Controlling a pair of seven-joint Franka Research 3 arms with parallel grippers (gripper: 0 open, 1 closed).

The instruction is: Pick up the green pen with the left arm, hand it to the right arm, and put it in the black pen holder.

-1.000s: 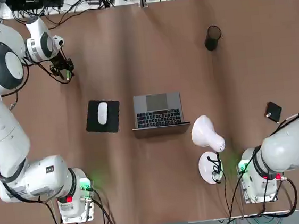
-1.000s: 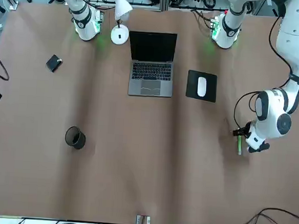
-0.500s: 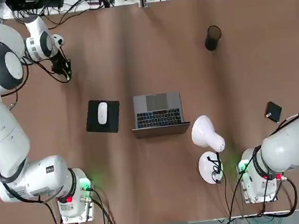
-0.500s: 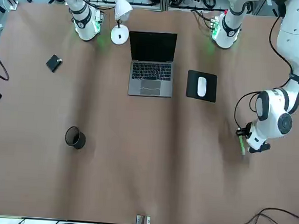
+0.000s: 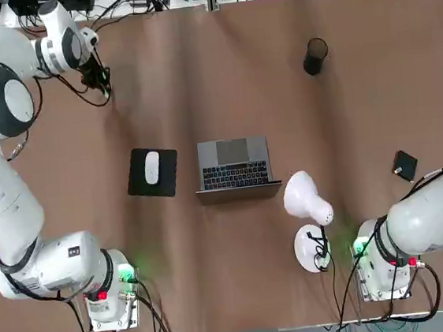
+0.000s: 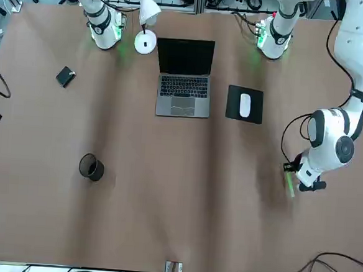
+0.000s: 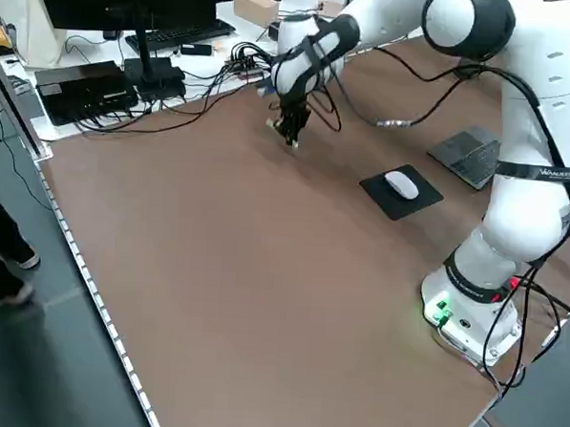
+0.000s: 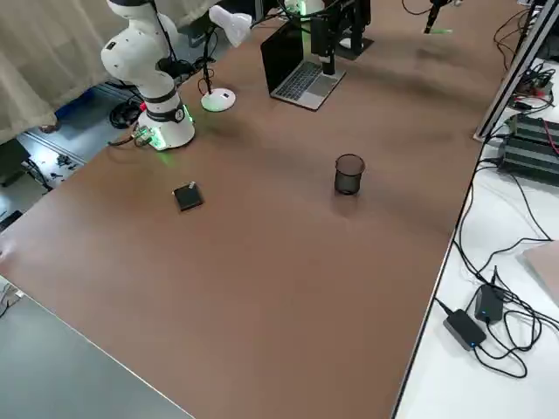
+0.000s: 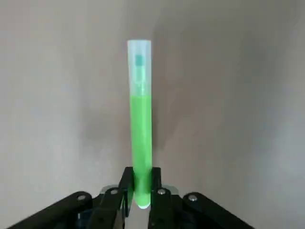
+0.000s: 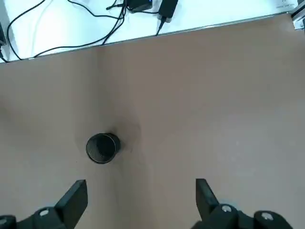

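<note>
The bright green pen (image 9: pixel 140 124), with a paler cap, sticks straight out from between my left gripper's fingertips (image 9: pixel 141 193), which are shut on its lower end. In the front view the pen (image 6: pixel 289 183) hangs just over the table at the left arm's far side, under the left gripper (image 6: pixel 294 175). The same gripper (image 5: pixel 101 78) shows in the top view near the table's far left corner. The black pen holder (image 5: pixel 314 55) stands upright far off on the right half (image 6: pixel 92 166). My right gripper (image 10: pixel 140 202) is open above the table, with the holder (image 10: pixel 102 148) beyond its fingers.
A laptop (image 5: pixel 234 165) sits mid-table, with a black mouse pad (image 5: pixel 139 184) and a white mouse (image 5: pixel 151 168) to its left. A white desk lamp (image 5: pixel 308 204) stands to its right. A small black square gadget (image 5: pixel 405 166) lies near the right edge. Cables crowd the far edge.
My left gripper has carried the green pen toward the table's far edge and slightly right. The right arm and the holder have not moved.
</note>
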